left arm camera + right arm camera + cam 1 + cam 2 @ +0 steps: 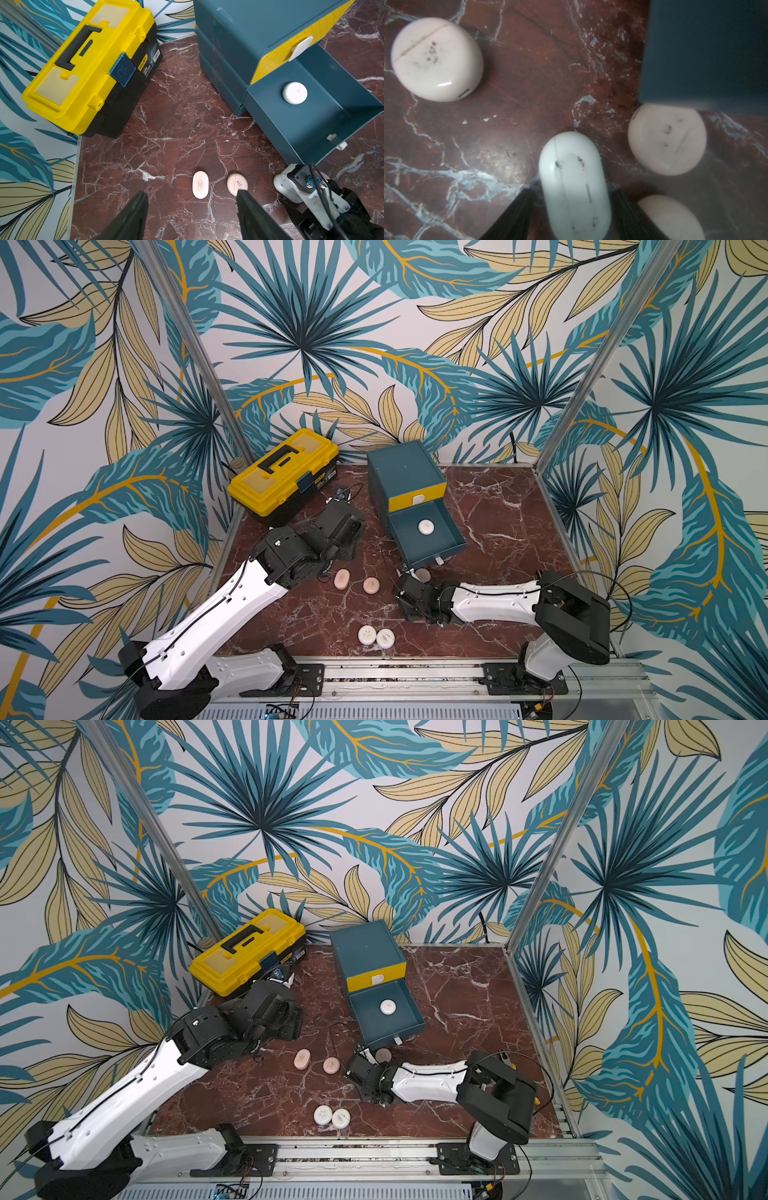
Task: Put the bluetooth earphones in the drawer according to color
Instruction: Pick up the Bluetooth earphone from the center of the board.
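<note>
Two white earphone cases (pixel 367 635) touching at the desk's (pixel 316 614) 6 o'clock edge, unsorted. Beyond, right gripper (pixel 573 190) flanking a third white case (pixel 571 166), likely for pickup; firm pinch or not, cannot tell. Left gripper (pixel 191 192) spread, empty, above two pink cases (pixel 200 184) at the right gripper's 9 o'clock. At 12 o'clock, chest (pixel 401 472): middle drawer (pixel 432 553) pulled out, holding one white case (pixel 426 526), apparently the whites' compartment; yellow drawer (pixel 399 502) closed.

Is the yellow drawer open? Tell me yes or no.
No: the yellow drawer sits shut; the teal drawer below it is pulled out.
</note>
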{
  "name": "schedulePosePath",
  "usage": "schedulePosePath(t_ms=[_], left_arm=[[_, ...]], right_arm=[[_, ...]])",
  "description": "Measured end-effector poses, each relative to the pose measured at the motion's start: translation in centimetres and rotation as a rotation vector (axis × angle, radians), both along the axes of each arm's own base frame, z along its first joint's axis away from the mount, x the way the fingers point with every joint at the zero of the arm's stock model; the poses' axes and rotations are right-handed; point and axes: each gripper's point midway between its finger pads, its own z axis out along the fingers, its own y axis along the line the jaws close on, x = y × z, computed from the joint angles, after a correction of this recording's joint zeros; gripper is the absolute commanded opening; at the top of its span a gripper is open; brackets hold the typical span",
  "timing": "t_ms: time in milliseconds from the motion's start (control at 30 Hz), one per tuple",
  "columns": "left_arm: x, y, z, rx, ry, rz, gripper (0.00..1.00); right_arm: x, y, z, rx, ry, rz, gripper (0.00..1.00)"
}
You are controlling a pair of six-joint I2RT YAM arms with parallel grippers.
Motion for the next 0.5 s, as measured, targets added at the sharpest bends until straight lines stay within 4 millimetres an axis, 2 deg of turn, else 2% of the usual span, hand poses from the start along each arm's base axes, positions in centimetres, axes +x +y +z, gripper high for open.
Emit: schedulePosePath(t_ms=[167, 333, 500], left_arm=[[0.00, 0.00, -0.01, 0.000, 0.000, 0.000, 0.72], [0.01, -0.01, 0.00, 0.000, 0.000, 0.000, 0.72], [0.01, -0.01, 0.00, 0.000, 0.000, 0.000, 0.72]], right_arm=[[0.00, 0.14, -0.02, 0.000, 0.000, 0.002, 0.59], [0.07, 0.24, 0.00, -0.003, -0.002, 0.005, 0.46], [0.08, 0.10, 0.08, -0.015, -0.004, 0.008, 0.39]])
